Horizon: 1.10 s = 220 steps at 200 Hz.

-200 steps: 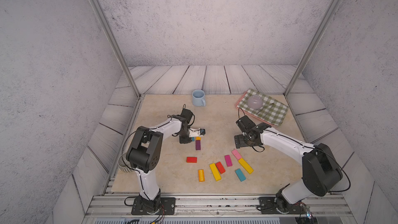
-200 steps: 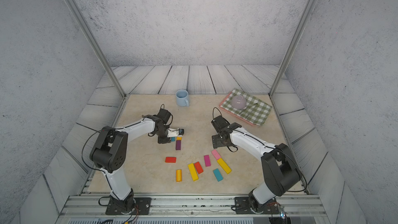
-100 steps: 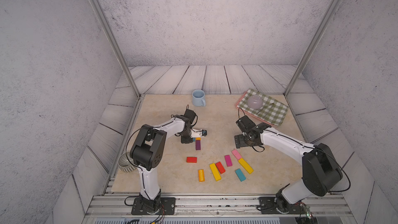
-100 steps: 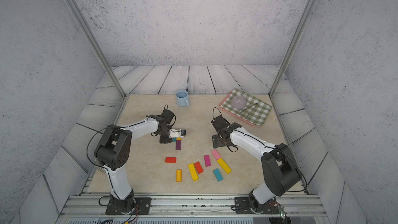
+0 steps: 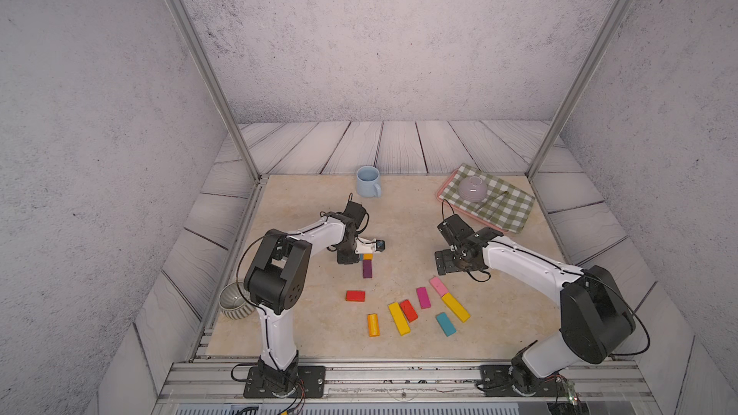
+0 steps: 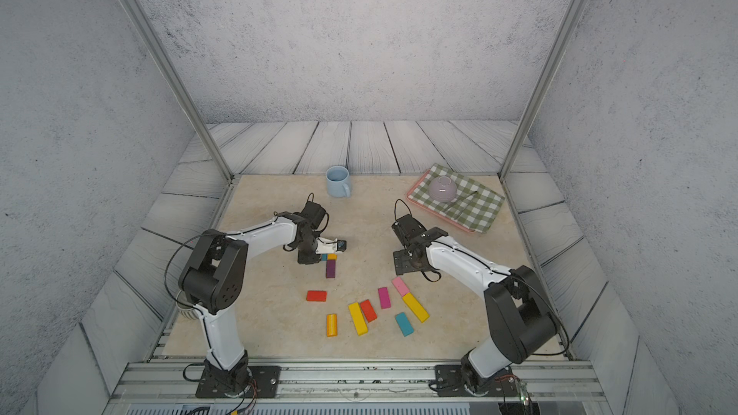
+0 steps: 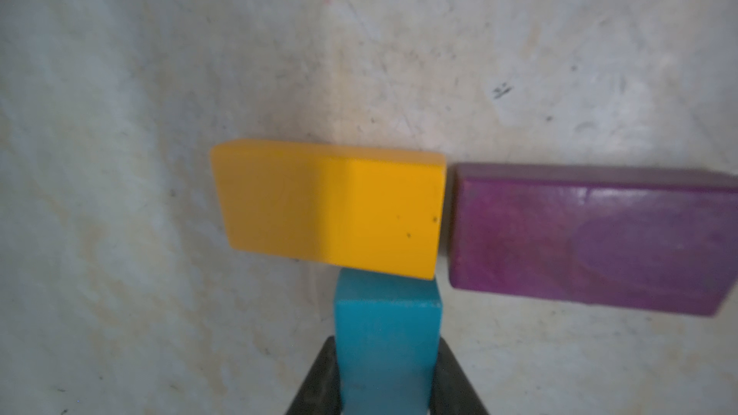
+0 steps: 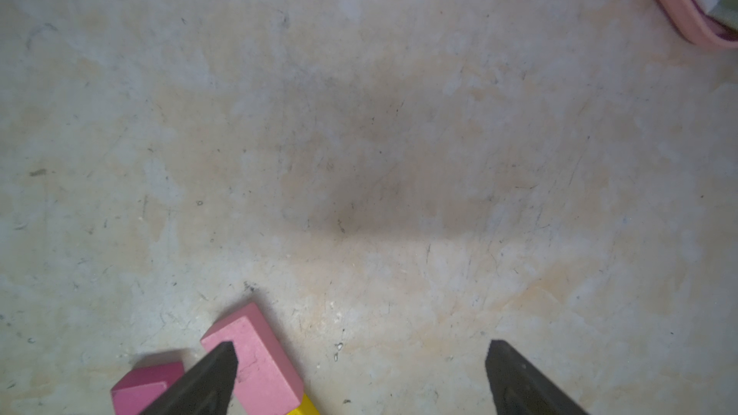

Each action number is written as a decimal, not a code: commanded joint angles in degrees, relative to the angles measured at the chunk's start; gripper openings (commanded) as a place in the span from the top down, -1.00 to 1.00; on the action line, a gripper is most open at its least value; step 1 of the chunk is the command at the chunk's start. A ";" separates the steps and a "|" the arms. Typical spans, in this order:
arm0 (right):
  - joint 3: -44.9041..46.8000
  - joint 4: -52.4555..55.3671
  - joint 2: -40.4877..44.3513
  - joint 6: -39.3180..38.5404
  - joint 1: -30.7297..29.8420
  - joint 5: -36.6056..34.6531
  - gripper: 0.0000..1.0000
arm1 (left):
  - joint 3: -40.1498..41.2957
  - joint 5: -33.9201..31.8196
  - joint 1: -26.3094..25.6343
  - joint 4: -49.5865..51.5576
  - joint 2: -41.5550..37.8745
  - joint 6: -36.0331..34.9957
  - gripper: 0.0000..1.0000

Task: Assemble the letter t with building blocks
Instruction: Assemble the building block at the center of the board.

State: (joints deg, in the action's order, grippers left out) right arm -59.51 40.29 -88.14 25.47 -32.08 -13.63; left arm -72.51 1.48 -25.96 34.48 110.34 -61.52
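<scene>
My left gripper (image 7: 387,357) is shut on a teal block (image 7: 387,325), whose end touches the long side of an orange block (image 7: 331,209). A purple block (image 7: 591,237) lies end to end with the orange one. In both top views this group sits mid-left (image 5: 367,269) (image 6: 330,268) under the left gripper (image 5: 353,259). Loose building blocks lie nearer the front: red (image 5: 355,296), orange (image 5: 373,325), yellow (image 5: 398,318), magenta (image 5: 423,297), pink (image 5: 438,286), teal (image 5: 445,324). My right gripper (image 8: 361,357) (image 5: 451,265) stands open and empty, one fingertip over the pink block (image 8: 263,369).
A light-blue mug (image 5: 367,182) stands at the back. A pink tray (image 5: 441,193) with a checked cloth and a lilac bowl (image 5: 472,188) sits back right. A ribbed bowl (image 5: 233,305) rests on the mat's left edge by the left arm.
The left arm has shifted slightly to the right with the teal block still in its jaws. The right arm has not moved.
</scene>
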 commanded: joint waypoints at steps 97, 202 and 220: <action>0.18 1.36 1.37 0.55 0.06 -0.79 -0.98 | -0.53 -1.93 -1.03 0.44 1.67 1.04 0.85; 0.17 1.54 1.30 0.72 0.03 -0.96 -0.97 | -0.01 -1.87 -1.17 -0.09 0.95 1.22 0.19; 0.18 1.53 1.35 0.79 0.07 -0.96 -0.98 | 0.01 -2.13 -1.29 -0.25 0.71 1.30 0.19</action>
State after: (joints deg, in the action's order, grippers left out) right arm -59.51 40.49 -88.14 25.50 -32.08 -13.65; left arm -72.66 -0.73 -26.81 33.82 110.52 -60.58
